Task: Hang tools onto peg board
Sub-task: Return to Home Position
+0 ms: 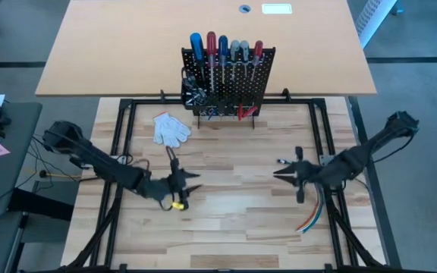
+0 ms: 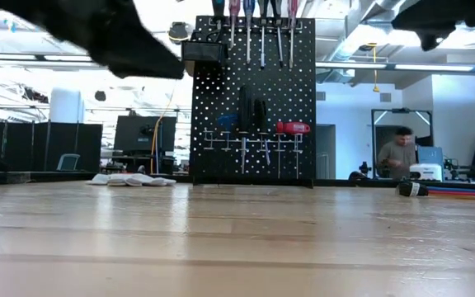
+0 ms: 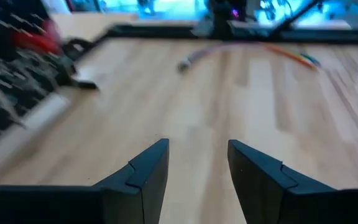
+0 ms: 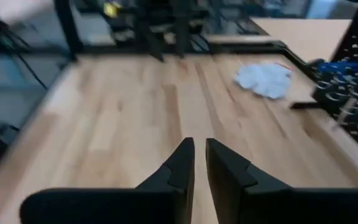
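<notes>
The black peg board stands upright at the table's far middle and also shows in the low view. Red, blue and grey-handled screwdrivers hang along its top. Red-handled pliers and a blue tool hang lower on it. A black bin is attached at its left. My left gripper hovers over the table's near left, open and empty. My right gripper hovers at the near right, its fingers almost together and empty.
A white glove lies on the table in front of the board's left side. A bundle of coloured cables lies near the right arm. A black frame borders the table. A person stands in the room behind.
</notes>
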You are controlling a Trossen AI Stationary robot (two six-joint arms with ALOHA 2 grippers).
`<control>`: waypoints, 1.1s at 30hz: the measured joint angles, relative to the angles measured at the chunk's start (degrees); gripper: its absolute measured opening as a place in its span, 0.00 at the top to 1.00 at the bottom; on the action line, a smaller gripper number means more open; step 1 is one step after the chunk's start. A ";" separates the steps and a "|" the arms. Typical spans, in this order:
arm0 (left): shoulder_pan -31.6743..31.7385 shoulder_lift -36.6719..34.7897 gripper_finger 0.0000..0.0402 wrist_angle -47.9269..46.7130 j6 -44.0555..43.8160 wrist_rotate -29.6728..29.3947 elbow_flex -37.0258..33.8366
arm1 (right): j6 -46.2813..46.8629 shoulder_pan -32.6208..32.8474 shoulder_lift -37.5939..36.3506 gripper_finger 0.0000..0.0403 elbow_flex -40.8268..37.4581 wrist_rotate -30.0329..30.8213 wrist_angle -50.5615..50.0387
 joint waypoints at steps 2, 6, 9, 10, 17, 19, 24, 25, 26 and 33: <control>2.72 -3.73 0.60 -1.18 2.43 0.82 0.00 | -2.50 -2.61 -4.68 0.88 -3.20 -5.36 4.21; 6.66 -12.68 0.60 -6.42 6.51 1.39 0.00 | -6.96 -9.59 -11.41 0.88 -8.69 -18.08 12.04; 8.48 -20.06 0.60 -12.54 7.26 5.15 0.00 | -8.12 -15.58 -13.88 0.88 -12.37 -26.24 17.25; 8.67 -22.53 0.60 -14.45 7.02 5.68 0.00 | -8.14 -17.62 -14.34 0.88 -13.39 -28.28 18.15; 8.66 -38.00 0.60 -29.18 4.33 5.68 0.00 | -8.18 -27.26 -14.84 0.88 -19.35 -38.76 27.34; 8.64 -41.19 0.60 -32.63 3.14 5.64 0.00 | -8.18 -28.43 -14.86 0.88 -21.63 -41.07 32.17; 8.64 -46.59 0.60 -38.91 0.97 5.60 0.00 | -7.28 -28.85 -15.22 0.88 -25.53 -42.04 38.61; 8.64 -47.21 0.60 -39.69 0.88 5.60 0.00 | -7.22 -28.73 -15.43 0.88 -25.81 -42.04 38.91; 8.64 -47.75 0.60 -40.31 0.77 5.60 0.00 | -7.13 -28.59 -15.65 0.88 -26.10 -42.13 39.14; 8.62 -52.68 0.60 -32.60 0.95 5.59 -8.65 | -6.58 -27.90 -15.80 0.88 -28.83 -47.52 43.19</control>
